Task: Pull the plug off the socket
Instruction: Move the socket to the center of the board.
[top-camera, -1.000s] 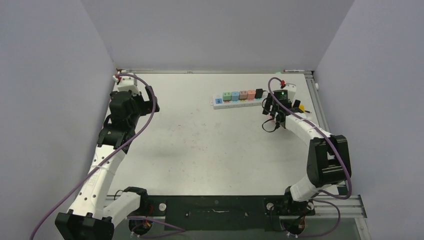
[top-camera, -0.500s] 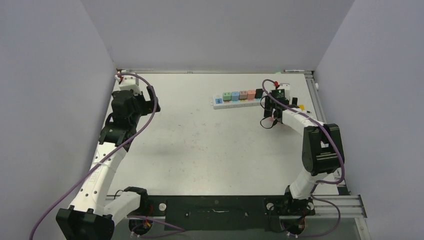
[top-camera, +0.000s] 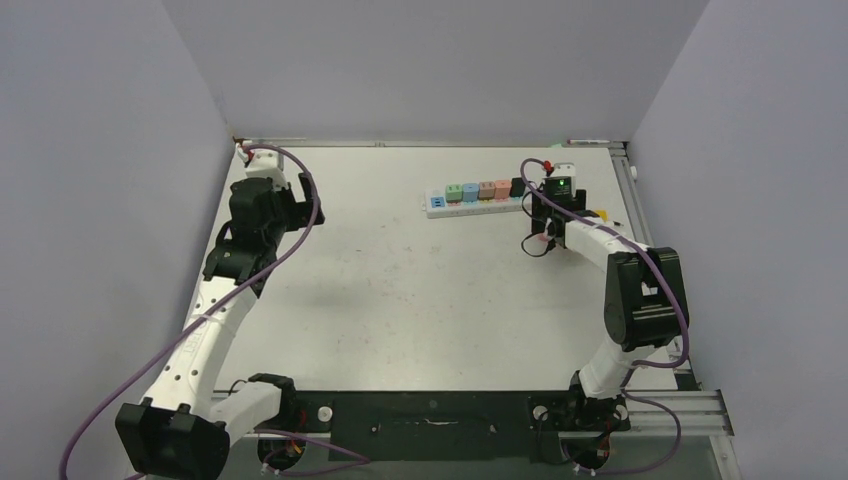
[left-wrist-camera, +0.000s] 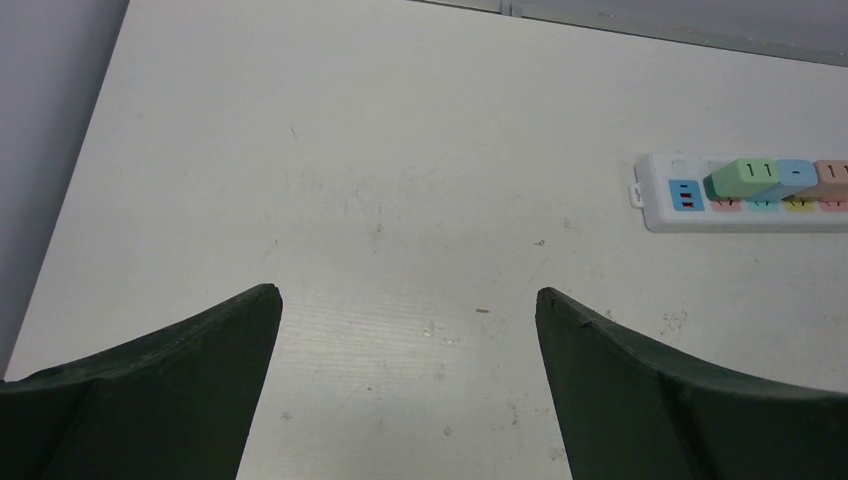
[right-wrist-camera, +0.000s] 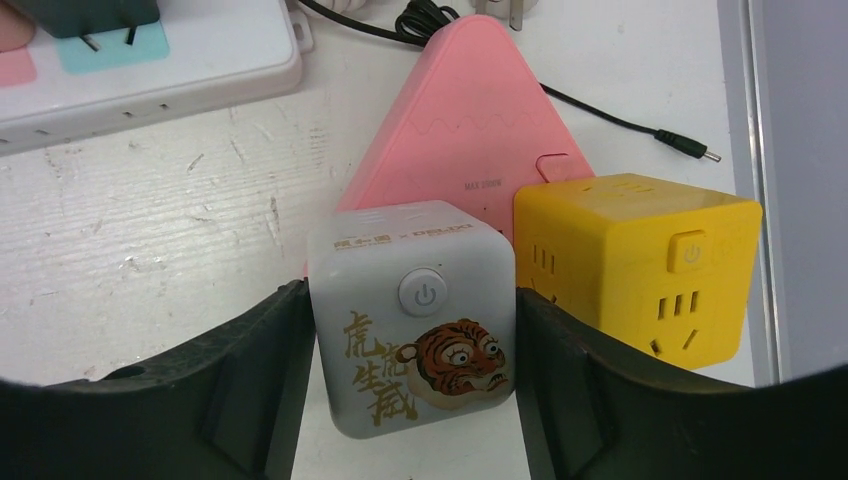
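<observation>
Yellow cube, pink adapter adj. white cube.

The white cube at my right wrist bears gold characters 虎虎生威 and a power symbol. The pink triangular unit carries faint print, possibly "MAX 2500W"; the yellow cube shows another power symbol.

Yellow cube and pink wedge hem the white cube; open table lies left.
</observation>
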